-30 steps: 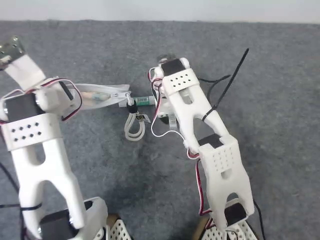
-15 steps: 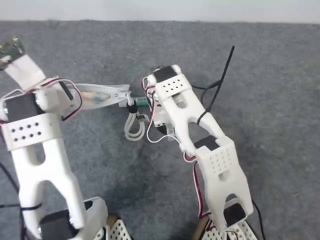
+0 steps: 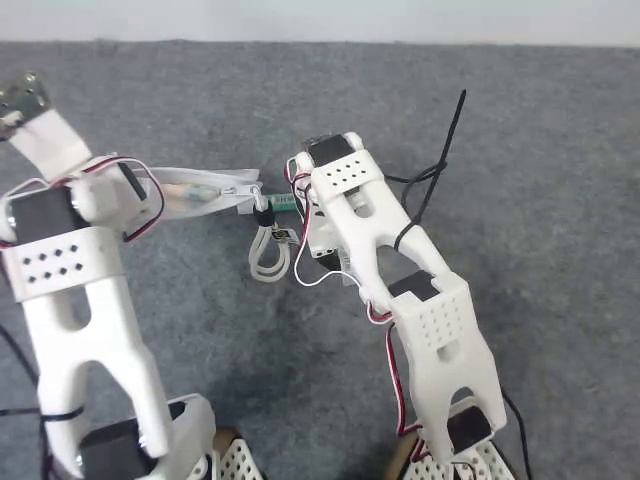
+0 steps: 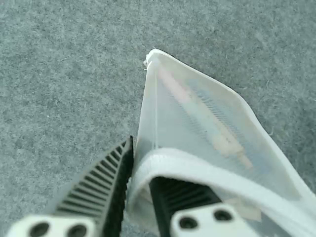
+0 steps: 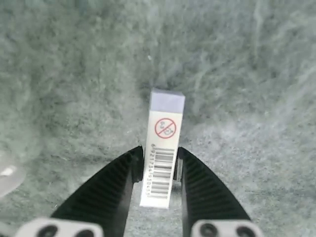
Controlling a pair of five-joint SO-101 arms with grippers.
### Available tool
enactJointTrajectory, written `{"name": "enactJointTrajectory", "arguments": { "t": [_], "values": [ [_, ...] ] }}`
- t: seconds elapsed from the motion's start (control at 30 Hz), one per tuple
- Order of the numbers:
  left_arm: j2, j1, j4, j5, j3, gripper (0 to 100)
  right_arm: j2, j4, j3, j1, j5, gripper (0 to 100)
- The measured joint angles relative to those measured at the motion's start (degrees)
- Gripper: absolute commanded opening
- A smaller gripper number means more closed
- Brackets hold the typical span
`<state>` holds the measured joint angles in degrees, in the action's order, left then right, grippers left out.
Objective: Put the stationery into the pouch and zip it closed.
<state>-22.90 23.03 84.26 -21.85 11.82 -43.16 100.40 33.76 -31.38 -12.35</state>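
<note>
A see-through white pouch is held up at the left over the grey carpet, with pen-like stationery inside. My left gripper is shut on the pouch's white zipper band at its end. A white eraser in a barcode sleeve lies on the carpet between the jaws of my right gripper, which are opening. In the high view my right gripper sits low beside the pouch's other end, where a small green-and-white piece shows next to the zipper pull.
A white cord loop hangs from the zipper pull onto the carpet. A stiff black cable tie sticks up from the right arm. A metal part sits at the far left. Open carpet lies to the right and back.
My right arm has swung left and lower, bringing its gripper down by the pouch's zipper end. The left arm and the pouch have not moved.
</note>
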Motion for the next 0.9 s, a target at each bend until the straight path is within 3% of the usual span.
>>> {"name": "enactJointTrajectory", "arguments": {
  "t": [0.17, 0.9],
  "values": [
    [0.0, 0.0, 0.0, 0.0, 0.0, 1, 0.0, 0.1, 0.0, 0.0, 0.0, 20.5],
    [0.0, 2.4, 0.0, 0.0, 0.0, 1, -0.9, -4.0, 0.0, 0.0, 0.0, 20.6]
  ]
}}
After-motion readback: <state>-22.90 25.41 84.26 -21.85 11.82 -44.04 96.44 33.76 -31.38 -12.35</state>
